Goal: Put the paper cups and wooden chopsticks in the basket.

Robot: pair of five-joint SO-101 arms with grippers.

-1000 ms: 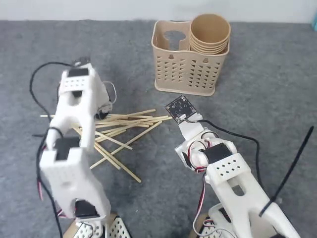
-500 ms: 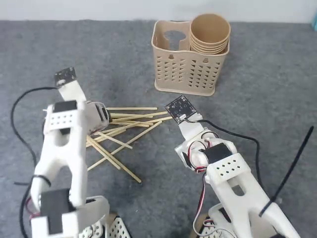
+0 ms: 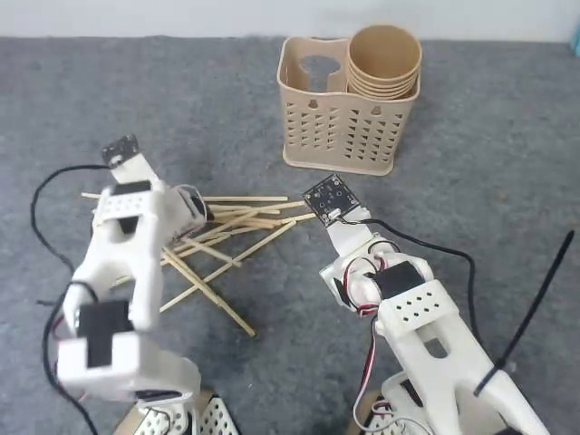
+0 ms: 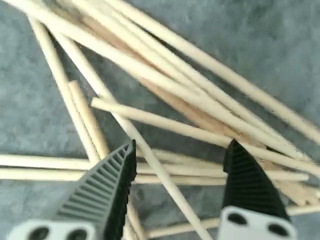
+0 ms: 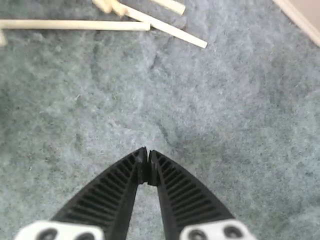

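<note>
Chopsticks [image 3: 263, 217] flat on carpet [image 3: 471, 181], crisscrossed; most run side-to-side, few diag.

The thin pale wooden chopsticks [image 4: 165, 124] look smooth, matt and unvarnished. The beige perforated plastic basket [image 3: 337, 136] has a faint sheen, and the stacked tan paper cups [image 3: 384, 54] are matt. The desk [image 3: 498, 181] wears rough, fuzzy grey cloth. The left hand [image 4: 182, 145] and right hand [image 5: 148, 167] are ribbed matt black plastic.
</note>
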